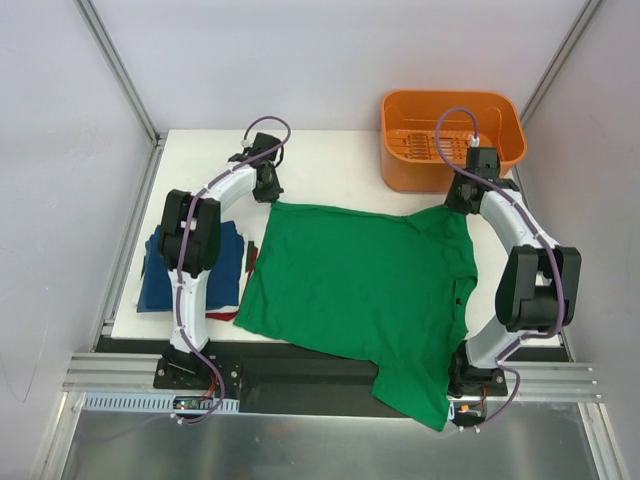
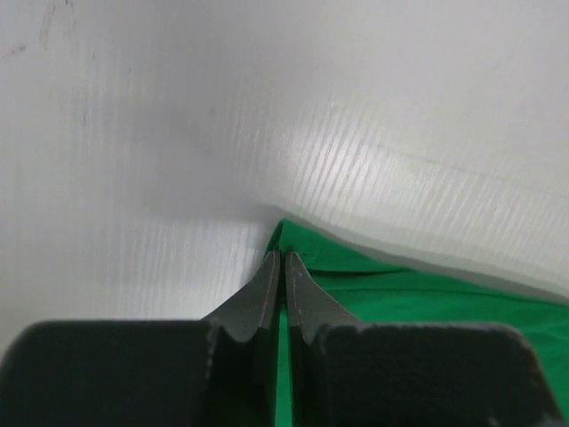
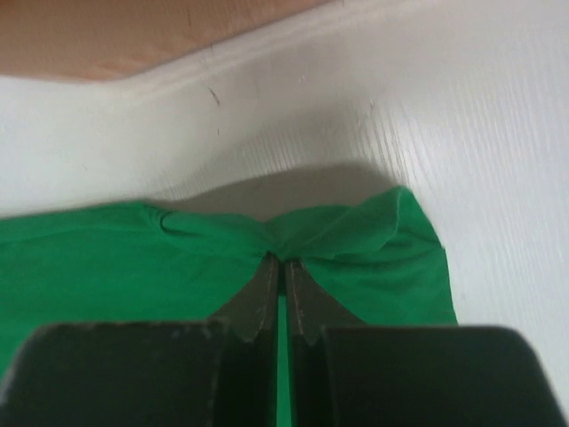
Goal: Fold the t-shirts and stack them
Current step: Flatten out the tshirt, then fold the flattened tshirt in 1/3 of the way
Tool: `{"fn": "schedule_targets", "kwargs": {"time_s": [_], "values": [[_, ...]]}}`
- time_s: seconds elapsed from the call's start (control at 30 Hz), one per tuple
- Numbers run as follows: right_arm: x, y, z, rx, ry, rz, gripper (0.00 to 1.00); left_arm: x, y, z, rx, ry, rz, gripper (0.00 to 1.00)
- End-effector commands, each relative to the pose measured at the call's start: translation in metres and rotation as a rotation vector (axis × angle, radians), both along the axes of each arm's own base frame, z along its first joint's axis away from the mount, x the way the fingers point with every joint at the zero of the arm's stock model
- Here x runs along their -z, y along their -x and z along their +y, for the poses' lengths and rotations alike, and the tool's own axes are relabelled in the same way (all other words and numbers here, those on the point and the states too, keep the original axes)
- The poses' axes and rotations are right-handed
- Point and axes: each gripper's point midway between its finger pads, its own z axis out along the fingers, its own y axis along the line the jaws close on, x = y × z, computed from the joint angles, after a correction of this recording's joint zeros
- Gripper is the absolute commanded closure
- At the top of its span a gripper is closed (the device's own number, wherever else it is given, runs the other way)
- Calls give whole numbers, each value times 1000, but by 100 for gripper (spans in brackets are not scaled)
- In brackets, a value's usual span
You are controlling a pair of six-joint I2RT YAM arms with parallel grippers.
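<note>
A bright green t-shirt (image 1: 360, 280) lies spread flat across the middle of the white table, and one part of it hangs over the near edge. My left gripper (image 1: 272, 193) is shut on its far left corner; in the left wrist view the fingertips (image 2: 277, 258) meet with green cloth (image 2: 400, 294) between and beside them. My right gripper (image 1: 458, 200) is shut on the far right corner, where the cloth (image 3: 356, 231) bunches at the closed tips (image 3: 283, 262). A folded navy blue t-shirt (image 1: 160, 278) lies at the left under the left arm, with a red edge (image 1: 251, 258) showing beside it.
An orange plastic basket (image 1: 420, 175) stands at the back right, just behind the right gripper. White walls close in the table on the left, back and right. The black rail (image 1: 300, 375) with both arm bases runs along the near edge.
</note>
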Motion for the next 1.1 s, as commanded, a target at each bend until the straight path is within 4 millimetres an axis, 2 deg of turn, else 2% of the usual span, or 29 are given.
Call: {"fn": "schedule_targets", "kwargs": {"time_s": [0.0,0.03,0.07,0.1,0.13,0.17,0.2,0.23,0.27,0.3,0.33,0.37,0.43,0.53,0.67,0.83,0.93,1.0,1.03,1.07], "values": [[-28,41,2,69,-43,-4,99,-41,17,-3,25,36,-57,100],[-26,56,-2,90,-19,36,98,-51,21,-4,33,53,-73,100],[-36,66,-4,101,-7,21,98,-45,31,-3,34,52,-51,100],[-31,79,-6,112,3,45,98,-45,36,-3,35,60,-49,100],[-29,94,-8,123,13,77,98,-56,39,-3,34,74,-73,100],[-39,104,-8,127,9,54,98,-48,50,-1,35,73,-51,100],[-35,116,-8,130,9,74,97,-49,54,-1,35,76,-51,100],[-33,129,-7,133,7,98,96,-58,58,0,34,81,-74,100],[-42,138,-7,137,2,72,96,-51,69,3,28,78,-53,100],[-35,150,-6,137,1,97,94,-51,74,3,31,79,-53,100],[-40,162,-3,128,-16,85,93,-58,79,4,32,84,-67,100],[-38,171,1,115,-28,94,93,-51,88,6,28,82,-49,100],[-34,192,7,99,-56,99,92,-55,98,5,29,87,-59,100],[-27,218,11,102,-84,108,91,-44,119,10,23,72,-32,100],[-10,249,16,134,-120,154,90,-37,133,15,6,64,-16,100],[8,281,7,209,-99,209,89,-29,144,18,-5,56,6,100],[16,292,5,227,-93,240,81,-30,147,21,-16,47,8,99],[18,296,4,227,-87,250,66,-34,148,21,-17,51,1,93],[18,296,3,222,-77,250,59,-37,148,21,-18,54,-2,82],[17,296,2,222,-70,246,43,-40,148,18,-8,59,-7,74]]}}
